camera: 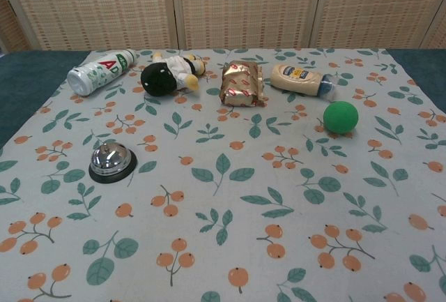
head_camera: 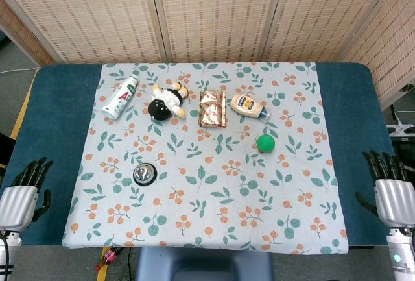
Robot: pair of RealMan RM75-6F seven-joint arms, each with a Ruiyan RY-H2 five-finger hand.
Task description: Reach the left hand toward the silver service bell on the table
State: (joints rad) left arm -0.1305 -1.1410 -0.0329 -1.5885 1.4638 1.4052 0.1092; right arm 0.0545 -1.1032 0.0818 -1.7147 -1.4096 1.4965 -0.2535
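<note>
The silver service bell point(head_camera: 144, 174) point(camera: 111, 161) sits on a black base on the left half of the floral cloth point(head_camera: 214, 229), nearer the front. My left hand point(head_camera: 23, 190) hovers at the table's left edge, well to the left of the bell, fingers apart and holding nothing. At the right edge my right hand point(head_camera: 391, 187) is likewise open and empty. The chest view shows neither hand.
Along the far side lie a white bottle point(head_camera: 120, 97), a black-and-white plush toy point(head_camera: 166, 102), a gold-wrapped packet point(head_camera: 212, 108) and a mayonnaise bottle point(head_camera: 249, 106). A green ball point(head_camera: 265, 142) rests right of centre. Blue table surface point(head_camera: 58, 112) flanks the cloth.
</note>
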